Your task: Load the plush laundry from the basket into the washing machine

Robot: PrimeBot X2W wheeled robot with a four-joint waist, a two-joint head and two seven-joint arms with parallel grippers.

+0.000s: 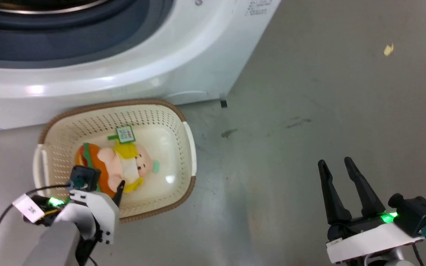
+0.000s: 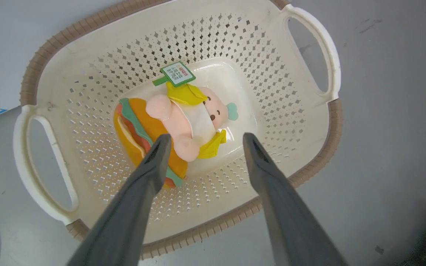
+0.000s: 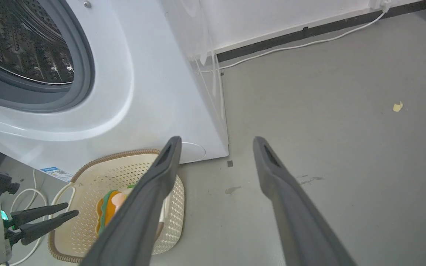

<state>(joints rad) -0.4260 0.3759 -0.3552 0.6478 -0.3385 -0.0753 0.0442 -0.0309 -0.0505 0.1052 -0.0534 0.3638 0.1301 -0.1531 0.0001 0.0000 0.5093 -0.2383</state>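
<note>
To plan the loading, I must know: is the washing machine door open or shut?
Open. In the right wrist view the steel drum shows uncovered inside the grey porthole rim of the washing machine.

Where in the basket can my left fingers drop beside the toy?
Bare floor lies between the plush laundry's face and the basket wall on the right gripper's side. Crowded: burger end overlaps the opposite slope, and the tag sits by the wall nearest the washing machine.
</note>
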